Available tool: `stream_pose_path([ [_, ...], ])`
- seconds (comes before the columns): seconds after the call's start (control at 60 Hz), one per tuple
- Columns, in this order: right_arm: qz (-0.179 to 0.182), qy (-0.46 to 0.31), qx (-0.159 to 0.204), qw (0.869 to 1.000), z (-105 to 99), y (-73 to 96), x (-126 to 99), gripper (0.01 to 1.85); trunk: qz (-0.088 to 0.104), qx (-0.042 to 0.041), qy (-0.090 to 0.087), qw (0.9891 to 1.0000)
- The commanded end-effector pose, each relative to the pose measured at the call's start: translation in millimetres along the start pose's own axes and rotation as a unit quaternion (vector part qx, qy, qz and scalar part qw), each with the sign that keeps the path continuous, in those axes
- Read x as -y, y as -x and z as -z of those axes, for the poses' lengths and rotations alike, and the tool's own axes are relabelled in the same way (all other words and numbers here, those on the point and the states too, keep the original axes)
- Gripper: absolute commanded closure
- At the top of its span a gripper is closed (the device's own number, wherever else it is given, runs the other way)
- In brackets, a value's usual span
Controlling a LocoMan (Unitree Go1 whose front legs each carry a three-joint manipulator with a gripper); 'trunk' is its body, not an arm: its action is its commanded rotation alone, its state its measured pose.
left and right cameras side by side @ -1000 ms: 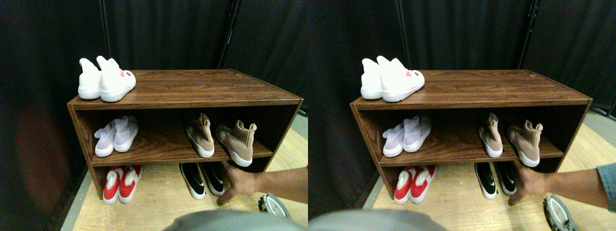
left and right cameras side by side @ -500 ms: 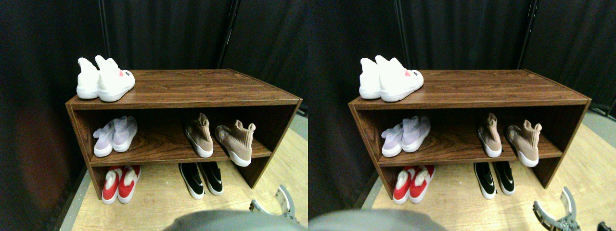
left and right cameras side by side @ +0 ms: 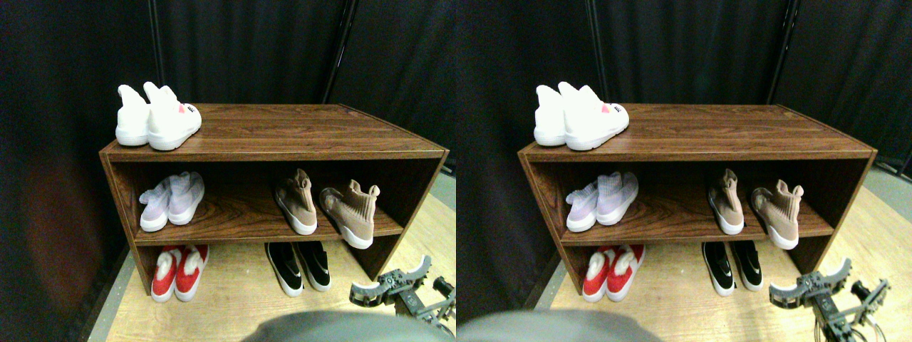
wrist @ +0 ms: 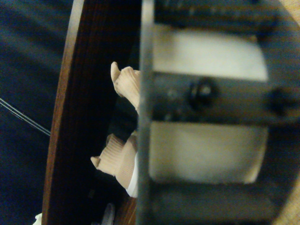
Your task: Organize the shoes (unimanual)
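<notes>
1. The right gripper [left and right cameras side by side: 390, 283] sits low over the wooden floor [left and right cameras side by side: 235, 303] at the lower right, in front of the shelf's right end. Its two curved grey jaws stand spread apart, with nothing between them.
2. In the wrist view a dark jaw frame fills most of the picture; past it show the knit cuffs of the tan shoes [wrist: 123, 122] and the brown edge of the shelf [wrist: 63, 140].
3. Nearest the gripper, on the floor under the shelf, stand the black shoes [left and right cameras side by side: 299, 265], a pair with white soles set side by side, heels toward the camera.
4. Left of them, also at floor level, is a pair of red shoes [left and right cameras side by side: 179, 271] with white toes, touching each other.
5. On the middle board above, toward the right, stand the tan shoes [left and right cameras side by side: 326, 206]. The two are apart: the left one points straight in, while the right one is turned at an angle, its white sole at the board's front edge.
6. At the left of the same board is a pale lilac pair [left and right cameras side by side: 171, 200], close together.
7. On the top of the wooden shelf [left and right cameras side by side: 299, 132], at the left corner, stands a white pair [left and right cameras side by side: 157, 117] with a small red mark on one side.
8. Dark curtains [left and right cameras side by side: 249, 50] hang behind the shelf.
</notes>
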Motion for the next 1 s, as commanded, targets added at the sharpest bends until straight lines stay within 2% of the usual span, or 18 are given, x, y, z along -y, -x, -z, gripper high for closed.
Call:
stream_pose_path([
  [0.017, -0.023, 0.0, 0.005, 1.0, -3, -8.1, -9, 0.28, -0.005, -0.0055, 0.009, 0.9999],
  [0.233, -0.02, 0.002, 0.007, 1.0, -4, -20.2, -7, 0.3, -0.008, -0.0059, 0.01, 0.9999],
  [0.367, -0.005, -0.004, 0.0, 1.0, -4, -31.1, -5, 0.3, -0.009, -0.0052, 0.01, 0.9999],
  [0.433, 0.011, -0.024, 0.005, 1.0, -3, -36.5, -4, 0.27, -0.009, -0.0052, 0.01, 0.9999],
  [0.583, 0.022, -0.028, 0.009, 0.999, -1, -45.7, 0, 0.24, -0.012, -0.0051, 0.01, 0.9999],
  [0.8, 0.028, -0.03, 0.002, 0.999, -3, -56.7, 5, 0.28, -0.014, -0.0033, 0.009, 0.9999],
  [1.0, 0.029, -0.031, 0.011, 0.999, -4, -62.9, 8, 0.3, -0.016, -0.001, 0.009, 0.9998],
])
